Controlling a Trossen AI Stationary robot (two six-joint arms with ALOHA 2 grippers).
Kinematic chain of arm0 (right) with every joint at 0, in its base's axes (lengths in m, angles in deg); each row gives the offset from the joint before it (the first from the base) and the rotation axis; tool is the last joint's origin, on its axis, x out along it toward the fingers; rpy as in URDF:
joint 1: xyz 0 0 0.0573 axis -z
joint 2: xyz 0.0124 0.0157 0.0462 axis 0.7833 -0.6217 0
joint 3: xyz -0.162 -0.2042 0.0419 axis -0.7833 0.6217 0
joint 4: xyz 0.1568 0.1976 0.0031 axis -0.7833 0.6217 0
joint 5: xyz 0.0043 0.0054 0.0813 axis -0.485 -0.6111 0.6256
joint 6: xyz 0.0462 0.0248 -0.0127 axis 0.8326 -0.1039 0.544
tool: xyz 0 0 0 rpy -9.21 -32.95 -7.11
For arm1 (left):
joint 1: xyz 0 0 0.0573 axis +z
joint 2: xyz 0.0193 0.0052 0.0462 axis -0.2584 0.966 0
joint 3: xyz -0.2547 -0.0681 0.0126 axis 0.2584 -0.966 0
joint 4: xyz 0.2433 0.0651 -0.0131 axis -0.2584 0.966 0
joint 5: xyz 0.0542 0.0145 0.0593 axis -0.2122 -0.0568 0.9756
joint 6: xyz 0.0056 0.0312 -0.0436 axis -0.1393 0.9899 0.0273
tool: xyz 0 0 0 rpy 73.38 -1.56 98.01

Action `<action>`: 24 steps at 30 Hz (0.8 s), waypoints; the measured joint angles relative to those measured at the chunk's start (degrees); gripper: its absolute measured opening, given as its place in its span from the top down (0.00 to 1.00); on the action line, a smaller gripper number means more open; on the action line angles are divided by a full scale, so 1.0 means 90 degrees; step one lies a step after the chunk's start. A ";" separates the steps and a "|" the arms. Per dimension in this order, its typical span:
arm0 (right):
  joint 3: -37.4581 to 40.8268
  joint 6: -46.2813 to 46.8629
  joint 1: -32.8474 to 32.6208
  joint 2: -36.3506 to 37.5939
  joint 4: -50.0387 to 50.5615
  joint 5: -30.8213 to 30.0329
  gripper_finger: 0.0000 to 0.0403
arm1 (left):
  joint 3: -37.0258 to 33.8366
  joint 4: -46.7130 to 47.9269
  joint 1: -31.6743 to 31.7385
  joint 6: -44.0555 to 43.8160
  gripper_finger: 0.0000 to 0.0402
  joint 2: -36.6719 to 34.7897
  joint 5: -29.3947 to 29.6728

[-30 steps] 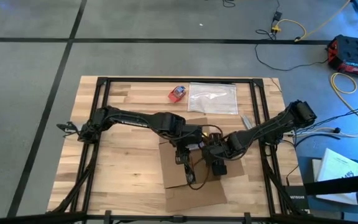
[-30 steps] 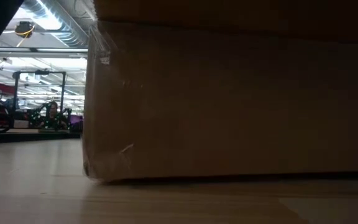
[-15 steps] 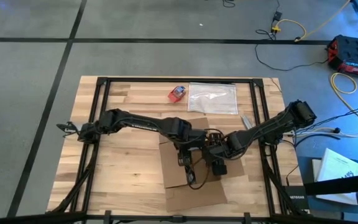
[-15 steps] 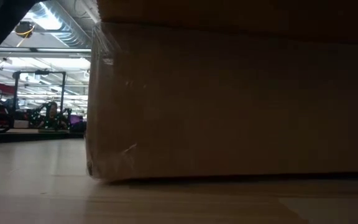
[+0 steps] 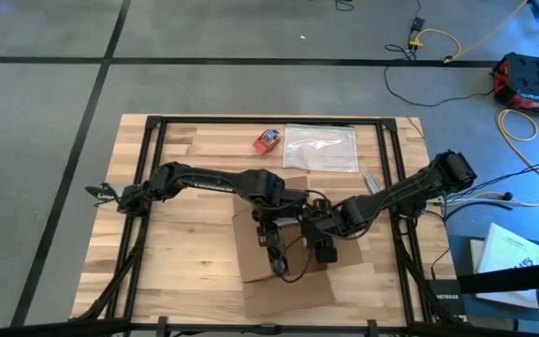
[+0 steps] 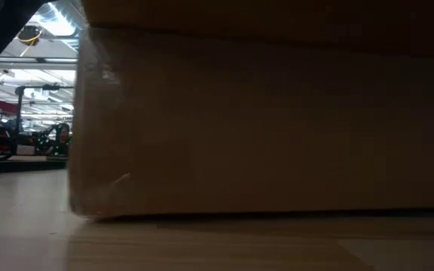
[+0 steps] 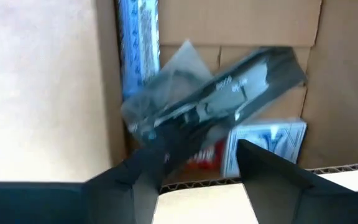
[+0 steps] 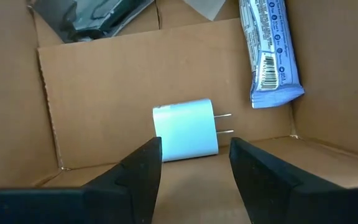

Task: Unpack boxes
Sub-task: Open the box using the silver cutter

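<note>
The brown cardboard box [image 5: 284, 253] lies open on the table's middle, and its side fills the low view [image 6: 262, 120]. Both grippers hang over it. My left gripper [image 7: 197, 183] is open and points down above a dark item in a clear bag [image 7: 229, 99], a blue wrapper [image 7: 138, 50] and a blue-and-white pack [image 7: 266, 143]. My right gripper [image 8: 194, 165] is open just above a white charger plug [image 8: 188, 130] that lies on the box floor. A blue wrapped bar [image 8: 269, 50] rests against the box's wall. My left gripper stands over the corrugated top edge of a box wall [image 7: 278, 171], fingers pointing down. I cannot tell whether a finger touches that edge or the bagged dark item beside it.
A clear plastic bag [image 5: 321, 148] and a small red-and-blue object [image 5: 268, 140] lie near the table's far edge. A loose box flap [image 5: 288, 295] spreads toward the near edge. Black frame rails [image 5: 152, 168] run along both sides of the wooden table.
My left gripper has sunk a little toward the box and tipped to point straight down. The whole box, with its near flap, has slid a little toward the table's left edge.
</note>
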 joint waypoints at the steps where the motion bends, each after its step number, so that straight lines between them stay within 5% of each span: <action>1: 0.0000 0.0002 0.0000 0.0000 -0.0014 0.0000 0.57 | 0.0136 0.0221 -0.0001 -0.0022 0.54 0.0000 -0.0014; 6: 0.0007 0.0024 -0.0004 0.0000 0.0042 0.0010 0.57 | 0.0493 0.0496 -0.0029 -0.0309 0.54 -0.0034 -0.0243; 14: 0.0014 0.0024 -0.0004 0.0000 0.0216 0.0007 0.57 | 0.0448 0.0490 -0.0441 -0.1049 0.54 -0.0073 -0.1679; 24: 0.0029 -0.0076 -0.0009 0.0000 0.0263 0.0004 0.57 | 0.0327 0.0413 -0.1033 -0.1517 0.54 -0.0073 -0.1689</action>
